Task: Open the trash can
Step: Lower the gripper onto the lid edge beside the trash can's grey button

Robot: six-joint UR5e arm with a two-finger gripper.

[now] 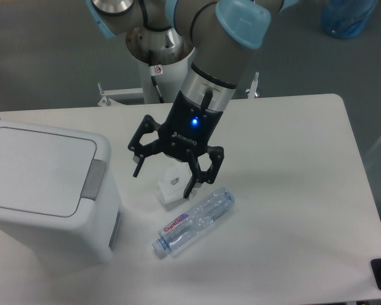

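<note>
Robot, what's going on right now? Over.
Gripper open, empty, above the small carton. Trash can lid shut, grey tab untouched. Bottle lying nearby, not blocking.

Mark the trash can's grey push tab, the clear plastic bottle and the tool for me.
grey push tab (93, 180), fixed camera, middle of the tab on the trash can lid's right edge.
clear plastic bottle (195, 220), fixed camera, mid-body beside the label.
tool (165, 178), fixed camera, midway between its open fingertips.

The end effector (167, 178) hangs spread above the small carton (174, 185). The trash can (47, 190), lid flat, sits at nine o'clock on the worktop (292, 210); the bottle (194, 221) lies at five o'clock.
</note>
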